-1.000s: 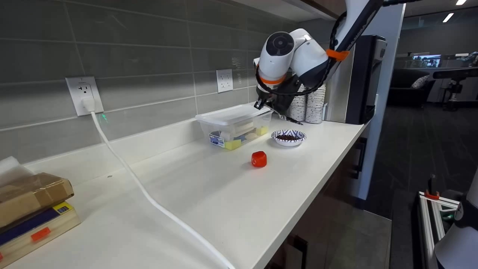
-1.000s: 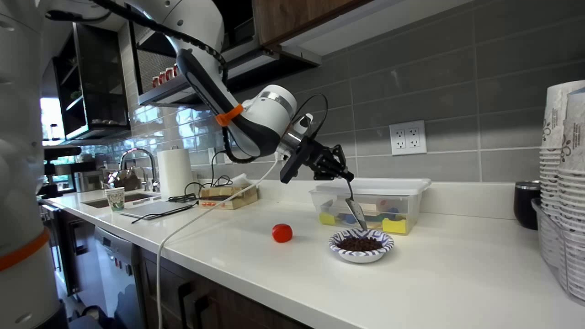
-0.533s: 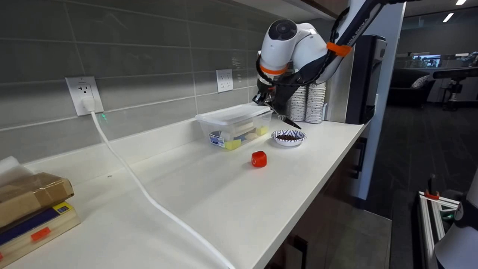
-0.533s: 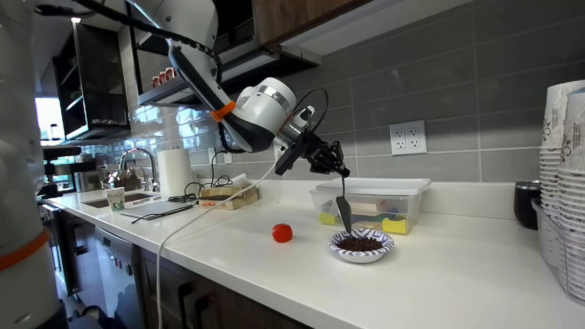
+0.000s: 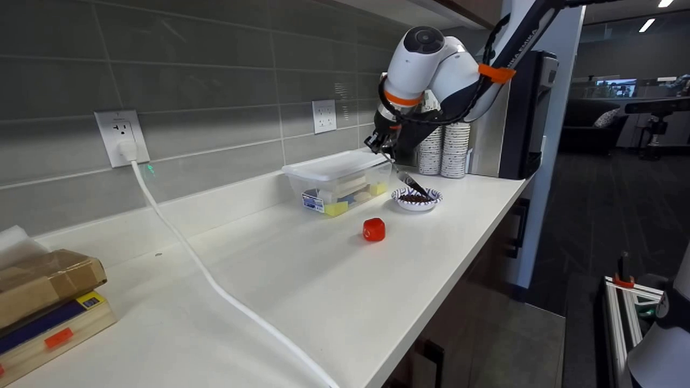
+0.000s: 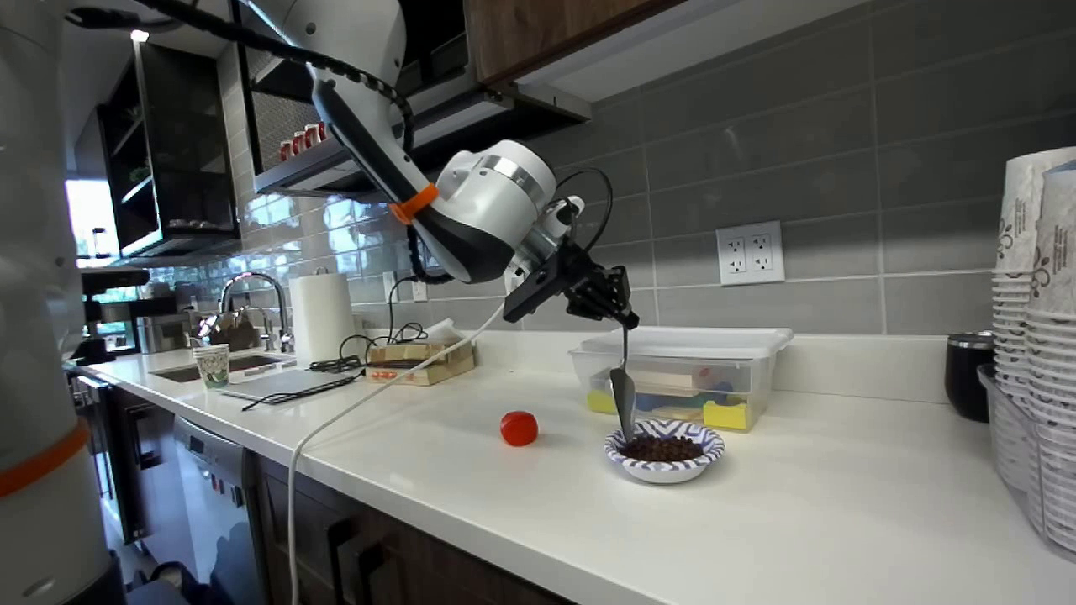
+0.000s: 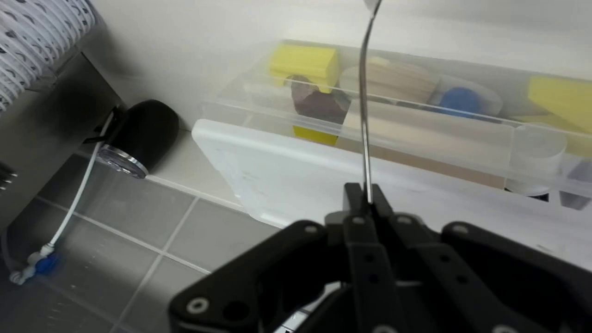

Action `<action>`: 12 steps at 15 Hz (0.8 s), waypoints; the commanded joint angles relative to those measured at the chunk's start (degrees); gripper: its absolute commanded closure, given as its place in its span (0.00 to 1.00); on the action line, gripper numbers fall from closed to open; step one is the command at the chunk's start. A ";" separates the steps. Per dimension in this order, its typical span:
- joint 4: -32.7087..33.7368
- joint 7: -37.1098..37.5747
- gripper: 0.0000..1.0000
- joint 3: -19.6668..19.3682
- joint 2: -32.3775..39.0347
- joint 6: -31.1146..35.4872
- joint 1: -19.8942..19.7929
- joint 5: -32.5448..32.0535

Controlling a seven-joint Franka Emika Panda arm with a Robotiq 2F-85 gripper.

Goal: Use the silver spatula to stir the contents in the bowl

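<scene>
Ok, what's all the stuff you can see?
spatula: one, silver, tip in bowl
bowl: one, white and blue, on counter
bits: many, dark brown, in bowl
small thing: one, red, on counter
tub: one, clear, near wall
lid: one, white, on tub
stacked cups: many, white, near tumbler
tumbler: one, black, near wall
paper roll: one, white, on counter
cardboard box: one, brown, near wall
outlets: at least two, white, on wall
thick cable: one, white, plugged into outlet
arm: one, mostly white, over counter
gripper: one, black, holding spatula

Shiny metal spatula (image 6: 624, 399), clear plastic container (image 6: 677, 388) (its lid (image 5: 339, 164) cloudier), glossy wall tiles (image 5: 194, 86), smooth countertop (image 6: 799, 504)
</scene>
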 commanded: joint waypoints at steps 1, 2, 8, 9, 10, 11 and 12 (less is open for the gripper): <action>1.14 8.18 0.99 -0.36 0.52 3.43 -0.26 -7.01; 1.49 10.84 0.99 -0.33 0.75 3.52 -0.21 -9.80; 4.73 28.82 0.99 0.65 2.61 0.96 -0.03 -27.41; 4.78 31.52 0.99 0.89 2.79 0.49 -0.02 -29.80; 4.68 34.10 0.99 1.17 2.96 -0.06 0.01 -32.19; 4.50 36.16 0.99 1.42 3.24 -0.48 0.00 -34.07; 4.24 38.32 0.99 1.71 3.49 -1.11 0.00 -36.01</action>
